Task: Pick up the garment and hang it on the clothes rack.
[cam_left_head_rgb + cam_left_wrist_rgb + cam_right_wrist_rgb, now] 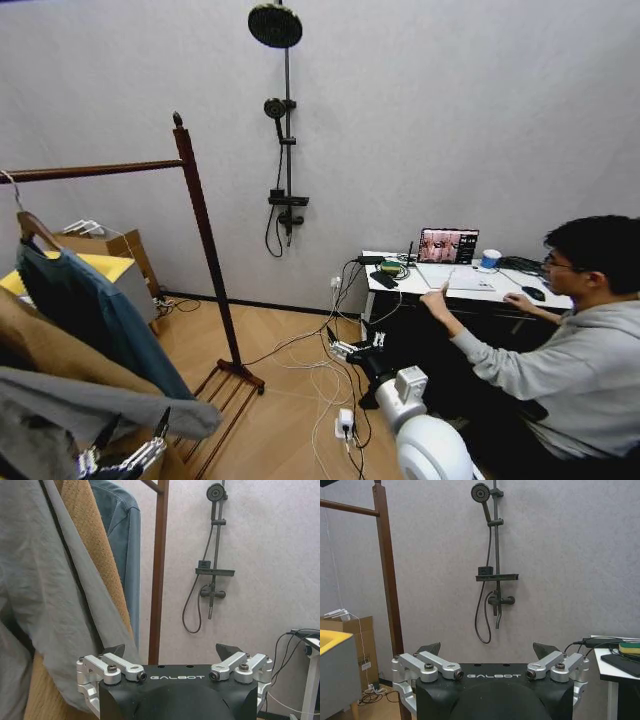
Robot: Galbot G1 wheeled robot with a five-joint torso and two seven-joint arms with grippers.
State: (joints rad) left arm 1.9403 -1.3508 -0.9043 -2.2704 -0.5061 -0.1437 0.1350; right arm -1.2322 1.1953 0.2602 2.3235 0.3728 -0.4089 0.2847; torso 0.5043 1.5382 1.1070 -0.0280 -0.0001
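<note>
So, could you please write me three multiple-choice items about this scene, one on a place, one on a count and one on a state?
1. Where is the dark teal-blue shirt?
A. on the floor
B. on the reddish-brown wooden clothes rack
C. on the white desk

2. How many garments hang there?
A. one
B. three
C. five

3. The left gripper is:
A. open, empty
B. shut on a sleeve
C. holding a hanger

Answers: 1 B, its hanger hooks over the top bar. 2 B, shirt, tan coat and grey jacket. 3 A, fingers spread, nothing between.
</note>
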